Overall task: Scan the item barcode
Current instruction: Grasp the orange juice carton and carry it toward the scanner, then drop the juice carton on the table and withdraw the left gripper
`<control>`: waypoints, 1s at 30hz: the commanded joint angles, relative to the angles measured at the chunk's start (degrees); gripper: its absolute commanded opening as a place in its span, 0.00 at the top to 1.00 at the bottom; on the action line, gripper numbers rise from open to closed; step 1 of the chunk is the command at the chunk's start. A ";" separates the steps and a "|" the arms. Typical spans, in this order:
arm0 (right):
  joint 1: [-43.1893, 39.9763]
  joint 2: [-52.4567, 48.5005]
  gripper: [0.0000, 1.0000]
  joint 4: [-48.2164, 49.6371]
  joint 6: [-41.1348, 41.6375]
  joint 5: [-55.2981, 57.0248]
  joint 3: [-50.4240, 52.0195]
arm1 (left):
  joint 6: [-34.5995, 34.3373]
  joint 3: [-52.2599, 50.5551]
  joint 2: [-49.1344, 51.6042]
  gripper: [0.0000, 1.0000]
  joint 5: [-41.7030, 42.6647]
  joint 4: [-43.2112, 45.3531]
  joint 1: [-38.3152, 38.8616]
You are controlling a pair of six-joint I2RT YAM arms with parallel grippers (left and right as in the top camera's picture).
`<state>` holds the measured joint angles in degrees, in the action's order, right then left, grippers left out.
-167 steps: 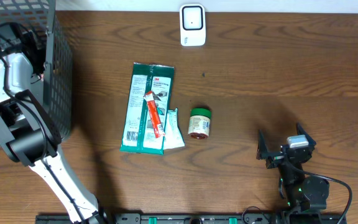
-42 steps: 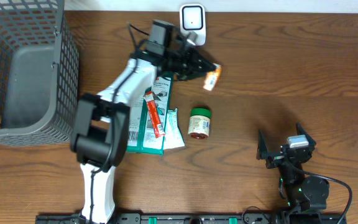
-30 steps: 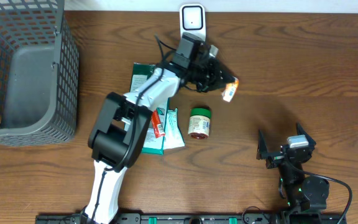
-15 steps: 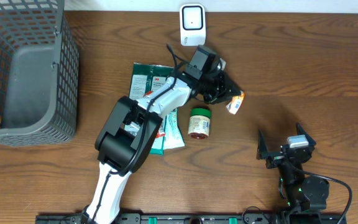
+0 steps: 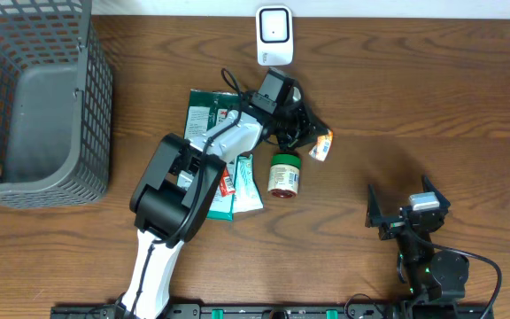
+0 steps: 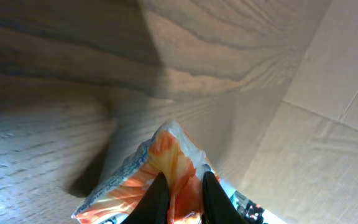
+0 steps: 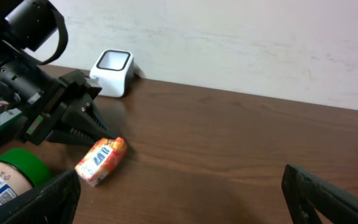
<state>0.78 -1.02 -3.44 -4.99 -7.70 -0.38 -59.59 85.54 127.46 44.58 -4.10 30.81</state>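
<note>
Dark brown wood grain runs across the table [image 5: 432, 89], with a pale wall behind it. A small white scanner [image 5: 274, 35] stands at the far edge, and I place everything else from it.

On the near side of the scanner, shifted a little toward the right arm, the left gripper [image 5: 312, 137] is clenched on a small orange packet [image 5: 322, 147]. The two dark fingers [image 6: 156, 199] pinch one end of the packet [image 6: 160, 168]. The rest of it sticks out past the fingertips, away from the arm. In the right wrist view the packet [image 7: 100, 160] sits very low over the wood, printed side up, with the left gripper [image 7: 89, 134] angled down onto its end. I cannot tell whether the packet touches the table. The scanner [image 7: 112, 72] is behind it, well apart, with its window facing up.

Just nearer than the packet, still in front of the scanner, a green-lidded jar [image 5: 283, 174] lies on its side. Beside the jar, toward the left arm, flat green pouches [image 5: 204, 133] are partly hidden under that arm. A grey wire basket [image 5: 25, 97] fills the corner far to the left of the scanner.

The right gripper [image 5: 400, 206] is well away from the scanner at the near right of the table. Its jaws are spread wide and hold nothing.
</note>
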 commanded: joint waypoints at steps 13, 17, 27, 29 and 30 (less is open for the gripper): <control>0.17 0.20 0.01 -0.20 0.22 0.13 0.07 | -2.27 -0.48 1.14 0.91 2.34 2.49 -3.23; 0.17 0.20 0.01 -0.22 0.22 0.13 0.07 | -2.23 -0.48 1.14 0.90 4.42 2.84 -5.18; 0.17 0.13 0.01 -0.22 0.22 0.13 0.07 | -1.66 -0.48 3.58 0.90 3.34 1.60 -5.53; 0.17 0.13 0.01 -0.22 0.22 0.13 0.07 | -2.34 -0.48 4.59 0.72 3.41 2.40 -5.70; 0.17 0.13 0.01 -0.20 0.22 0.15 0.07 | -2.47 -0.48 4.96 0.64 3.41 2.99 -5.95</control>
<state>0.78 -1.02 -3.44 -4.99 -7.70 -0.36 -61.73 85.49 129.47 48.14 -1.50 25.23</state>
